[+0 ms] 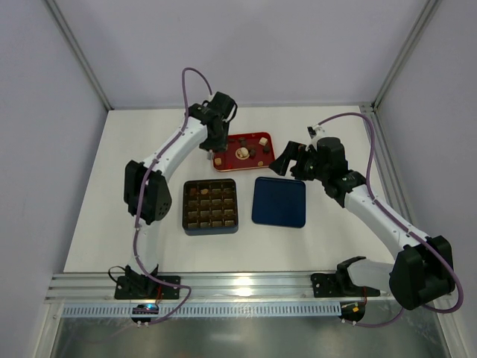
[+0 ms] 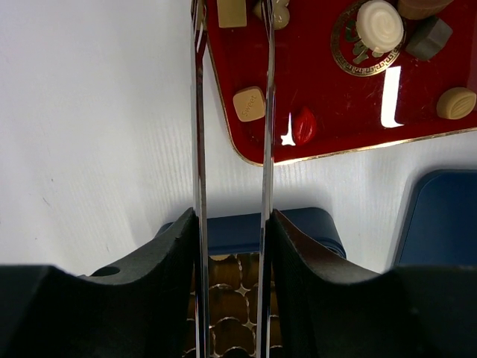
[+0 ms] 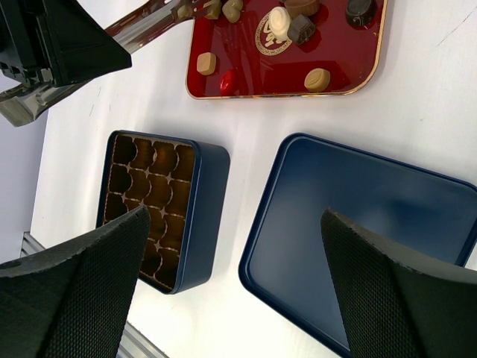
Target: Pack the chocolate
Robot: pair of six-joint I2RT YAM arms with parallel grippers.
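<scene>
Several chocolate pieces lie on a red tray (image 1: 228, 142): a cream round (image 2: 379, 24), a tan cube (image 2: 248, 104), a dark piece (image 2: 430, 38) and a tan round (image 2: 456, 103). My left gripper (image 2: 232, 216) is shut on metal tweezers (image 2: 197, 112), whose blades reach over the tray's left end. Another tan piece (image 2: 232, 11) sits between the tips; I cannot tell if it is pinched. My right gripper (image 3: 235, 216) is open and empty near the tray's front right corner.
The gridded box (image 1: 210, 206) stands in front of the tray, with the lid (image 1: 279, 201) flat on the table to its right. I cannot tell whether any cell holds a piece. A red foil piece (image 2: 303, 125) lies near the tray's front edge.
</scene>
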